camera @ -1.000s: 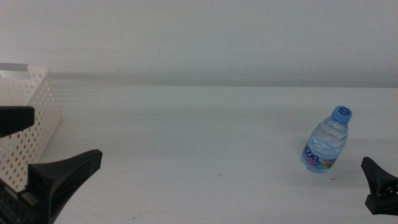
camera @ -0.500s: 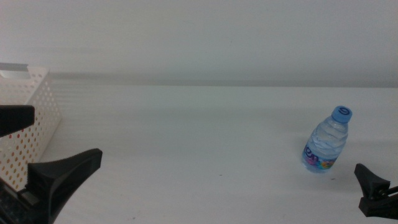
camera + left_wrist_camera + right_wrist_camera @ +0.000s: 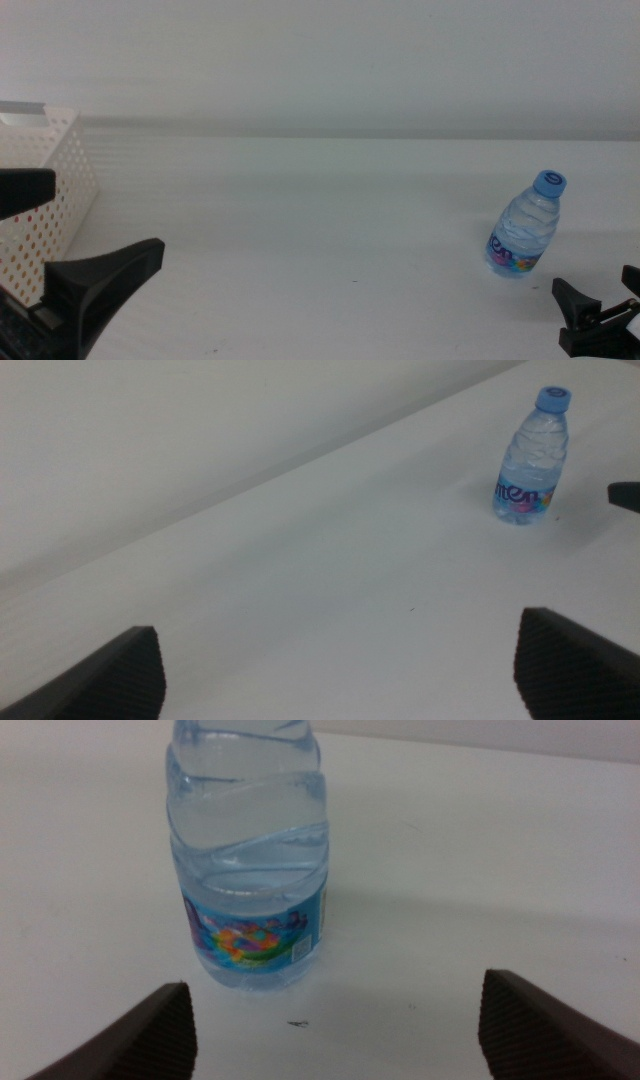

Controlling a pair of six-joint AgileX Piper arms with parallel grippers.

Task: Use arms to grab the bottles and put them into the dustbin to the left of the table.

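1 bottle (image 3: 524,227), 1 dustbin (image 3: 45,190), 2 hands

The bin (image 3: 45,200) is cut off by the middle view's left edge, so only one holed wall and a bit of rim show; its inside is hidden. The left gripper (image 3: 60,240) blocks part of that wall and runs out of frame. In the right wrist view the bottle (image 3: 250,860) loses its cap and neck past the top edge. Its label print is too blurred to read. The right gripper (image 3: 600,315) shows only its tips at the middle view's bottom right corner.
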